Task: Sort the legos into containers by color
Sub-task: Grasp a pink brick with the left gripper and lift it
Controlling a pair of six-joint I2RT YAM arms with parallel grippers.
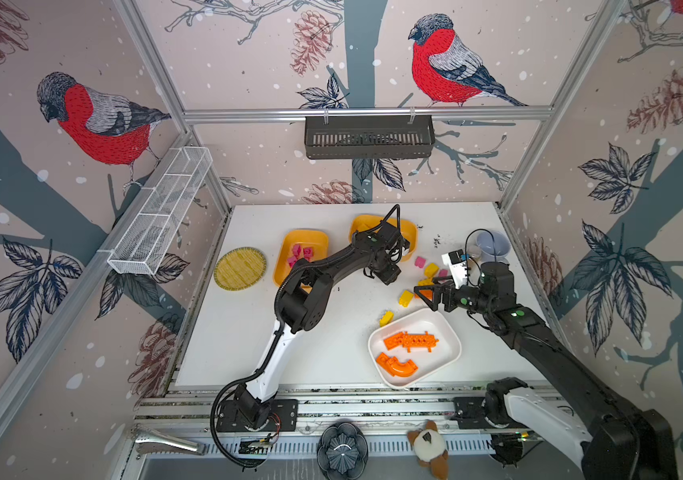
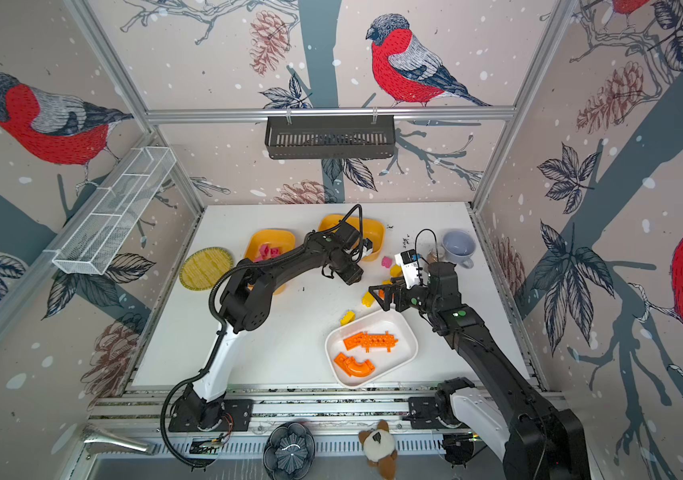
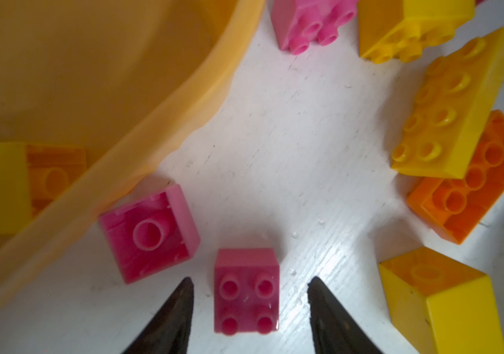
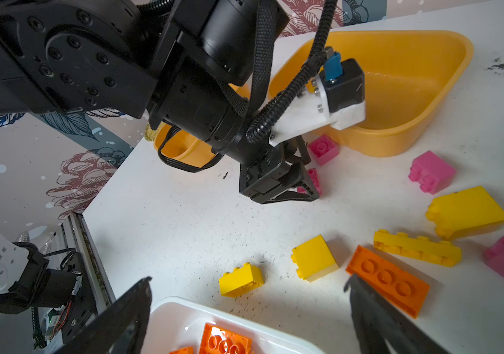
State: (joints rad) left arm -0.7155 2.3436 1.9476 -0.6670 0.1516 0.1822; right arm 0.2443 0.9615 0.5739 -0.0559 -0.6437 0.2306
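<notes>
step: pick pink | left hand apart, straddling pink brick, not touching, on bench just beside yellow-brick tub | right hand apart, empty | next: pinch, lift, carry to pinks tub

Pink, yellow and orange on white, ringed by bird-print wallpaper.
The wallpaper is pale beige with white flecks, grey-blue branches, dark-outlined leaves, brownish pine cones and birds with red breasts and grey-black wings. The surface is white, speckled with dark marks. The left tub and the back tub are yellow-orange, the front tub white. The spiky bar and the arch are orange. A loose cube is pink, a block yellow, a studded plate orange. The woven plate is yellow with an olive rim, the cup grey-blue, the hanging basket black, the wire basket white.
</notes>
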